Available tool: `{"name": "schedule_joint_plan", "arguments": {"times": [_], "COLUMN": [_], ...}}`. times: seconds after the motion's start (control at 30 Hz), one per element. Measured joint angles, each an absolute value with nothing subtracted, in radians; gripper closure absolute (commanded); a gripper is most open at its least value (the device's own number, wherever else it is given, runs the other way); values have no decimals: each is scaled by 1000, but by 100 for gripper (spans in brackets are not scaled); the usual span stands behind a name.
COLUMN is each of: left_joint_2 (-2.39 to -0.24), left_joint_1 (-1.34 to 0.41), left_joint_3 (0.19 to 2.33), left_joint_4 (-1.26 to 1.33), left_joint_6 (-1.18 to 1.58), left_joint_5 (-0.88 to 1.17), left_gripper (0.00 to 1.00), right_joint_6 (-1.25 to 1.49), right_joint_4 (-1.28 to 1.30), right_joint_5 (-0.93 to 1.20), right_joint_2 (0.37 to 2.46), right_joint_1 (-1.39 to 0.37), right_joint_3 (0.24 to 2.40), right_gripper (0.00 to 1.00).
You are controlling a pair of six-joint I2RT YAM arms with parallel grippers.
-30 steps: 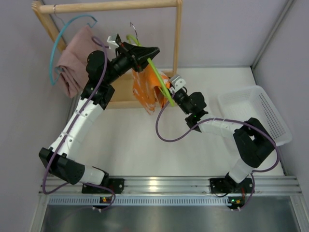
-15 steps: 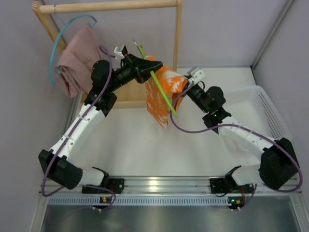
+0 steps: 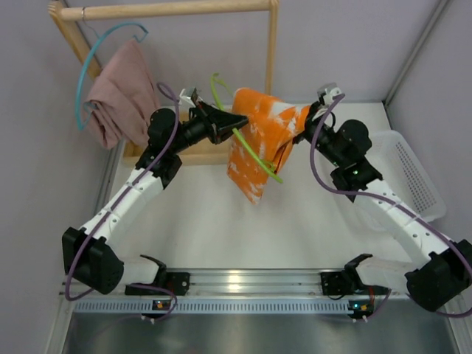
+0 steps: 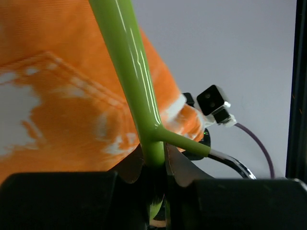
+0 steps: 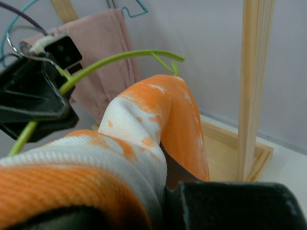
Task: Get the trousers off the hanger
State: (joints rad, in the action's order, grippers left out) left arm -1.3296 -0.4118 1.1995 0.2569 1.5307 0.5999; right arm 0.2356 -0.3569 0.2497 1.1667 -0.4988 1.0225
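The orange trousers [image 3: 259, 144] with a white pattern hang in the air over a green hanger [image 3: 251, 147] between my two arms. My left gripper [image 3: 234, 120] is shut on the green hanger [image 4: 136, 81], holding it off the rack. My right gripper [image 3: 301, 122] is shut on the orange trousers [image 5: 144, 129] at their right end, and the cloth is stretched towards it. The pink trousers [image 3: 118, 92] hang on a blue hanger [image 3: 85, 74] on the wooden rack [image 3: 169, 9] at the back left; they also show in the right wrist view [image 5: 103, 52].
A white mesh basket [image 3: 417, 181] stands at the right edge of the table. The rack's wooden post [image 3: 271, 51] and base [image 5: 230, 148] stand just behind the orange trousers. Grey walls close the left, back and right.
The left gripper has moved down and the right gripper has moved right and up, carrying the green hanger and orange trousers. The right gripper has pulled the cloth farther right, spreading it out.
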Motion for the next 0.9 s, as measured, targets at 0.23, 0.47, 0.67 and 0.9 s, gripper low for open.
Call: {"name": "schedule_joint_plan", "arguments": {"times": [0.23, 0.47, 0.67, 0.9], "left_joint_2": [-1253, -1198, -1195, -1184], "left_joint_1": [-406, -405, -396, -395], "left_joint_3": [1084, 962, 869, 843], "left_joint_4": [282, 269, 211, 191], "left_joint_6": [1478, 1376, 1303, 1247], "left_joint_5": [582, 589, 587, 593], "left_gripper": [100, 100, 100, 100], "right_joint_6": [371, 458, 495, 465], "right_joint_4": [-302, -291, -314, -290], "right_joint_5": [248, 197, 146, 40], "right_joint_2": [1167, 1167, 1166, 1129], "right_joint_1": [-495, -485, -408, -291], "right_joint_3": [1151, 1260, 1395, 1441], "right_gripper": [100, 100, 100, 100]}}
